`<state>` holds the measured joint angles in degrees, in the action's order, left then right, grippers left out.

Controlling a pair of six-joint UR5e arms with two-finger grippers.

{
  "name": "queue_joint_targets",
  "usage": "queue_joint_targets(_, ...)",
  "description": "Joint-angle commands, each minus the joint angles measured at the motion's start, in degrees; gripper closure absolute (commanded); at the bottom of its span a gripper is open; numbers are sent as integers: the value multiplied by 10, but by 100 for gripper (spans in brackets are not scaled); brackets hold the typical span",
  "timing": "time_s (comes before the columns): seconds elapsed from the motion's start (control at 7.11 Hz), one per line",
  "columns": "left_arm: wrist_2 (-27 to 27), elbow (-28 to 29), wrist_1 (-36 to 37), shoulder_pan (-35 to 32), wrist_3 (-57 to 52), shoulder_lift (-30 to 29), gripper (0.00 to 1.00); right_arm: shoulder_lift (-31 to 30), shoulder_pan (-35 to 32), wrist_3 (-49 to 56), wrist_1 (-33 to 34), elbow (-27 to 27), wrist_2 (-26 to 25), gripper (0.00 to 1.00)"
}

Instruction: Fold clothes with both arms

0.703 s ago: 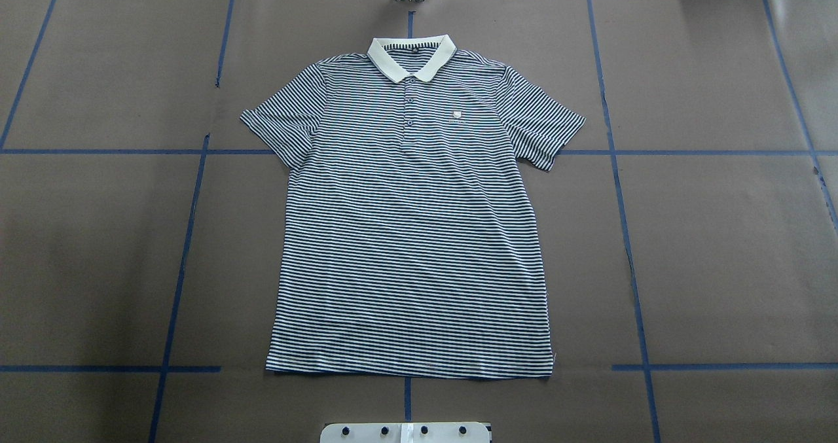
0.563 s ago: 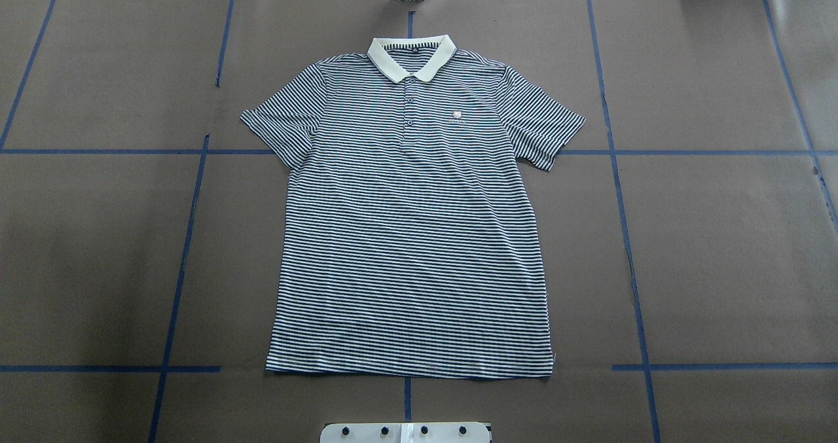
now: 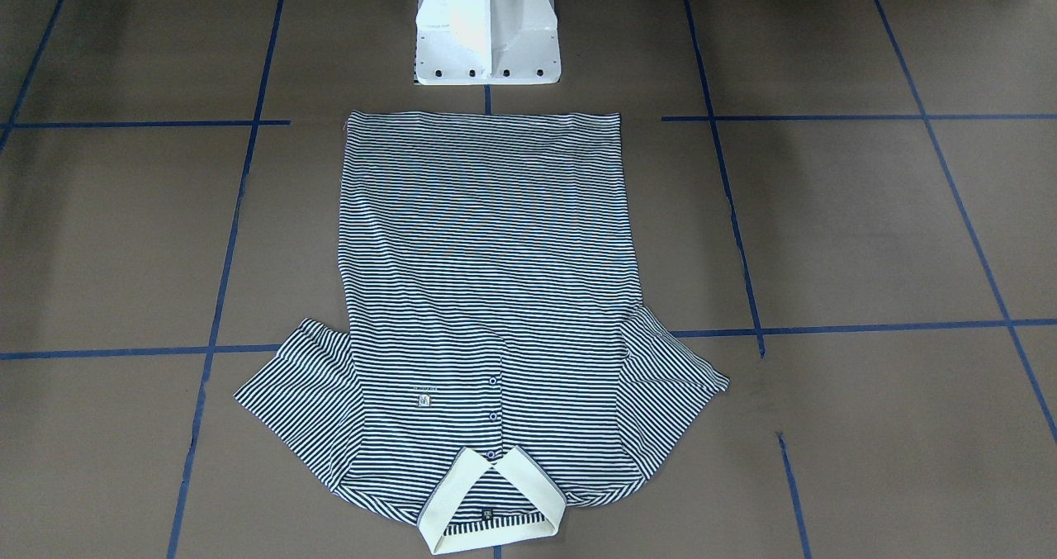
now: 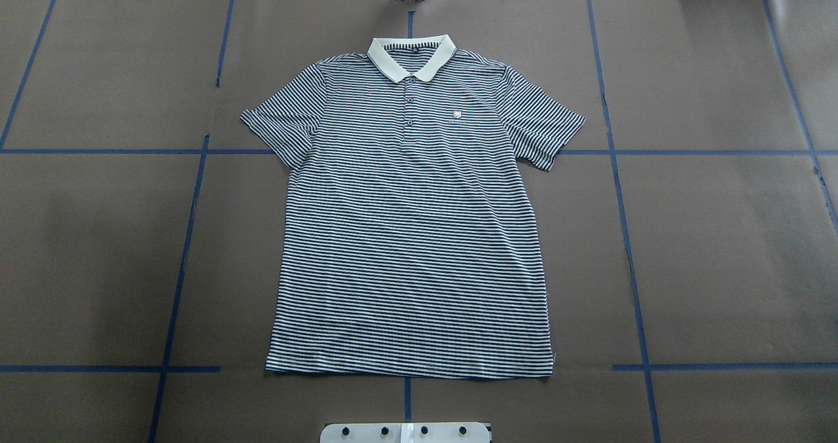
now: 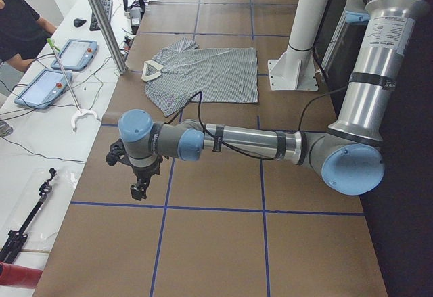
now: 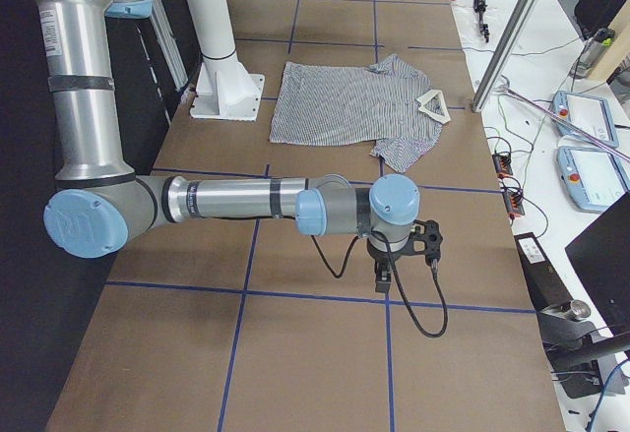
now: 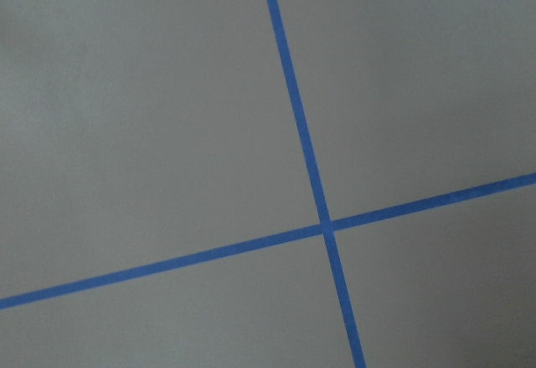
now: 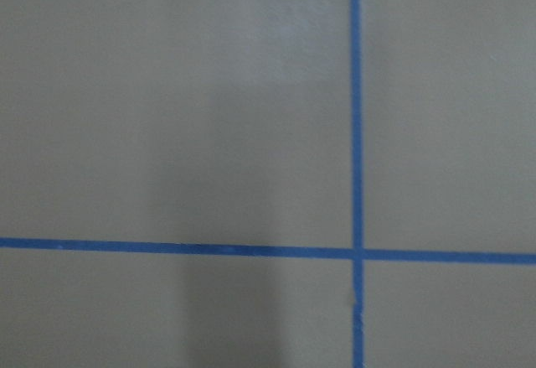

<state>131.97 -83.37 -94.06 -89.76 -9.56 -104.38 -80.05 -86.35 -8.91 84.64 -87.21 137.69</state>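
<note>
Flat shirt [image 4: 409, 233] looks soft & light, prob best pinched at sleeve/hem edges; L gripper [image 5: 138, 191], R gripper [image 6: 382, 280] spread or not: can't tell.

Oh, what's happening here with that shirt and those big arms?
A navy-and-white striped polo shirt lies flat, front up, unfolded on the brown table. Nothing touches it. The grey left arm and right arm stretch toward opposite table ends, left hand and right hand over bare tabletop. Folding has not started.
</note>
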Motion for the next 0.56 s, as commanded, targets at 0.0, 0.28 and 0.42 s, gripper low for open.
queue_joint_targets(0.0, 3, 2, -94, 21, 0, -40, 0, 70, 79, -22, -153, 52, -36, 0)
queue_joint_targets(0.28, 4, 8, -196, 75, 104, -40, 0, 157, 180, -119, -194, 116, -154, 0)
queue_joint_targets(0.42, 3, 2, -227, 88, 137, -41, 0, 193, 201, -171, -207, 148, -154, 0)
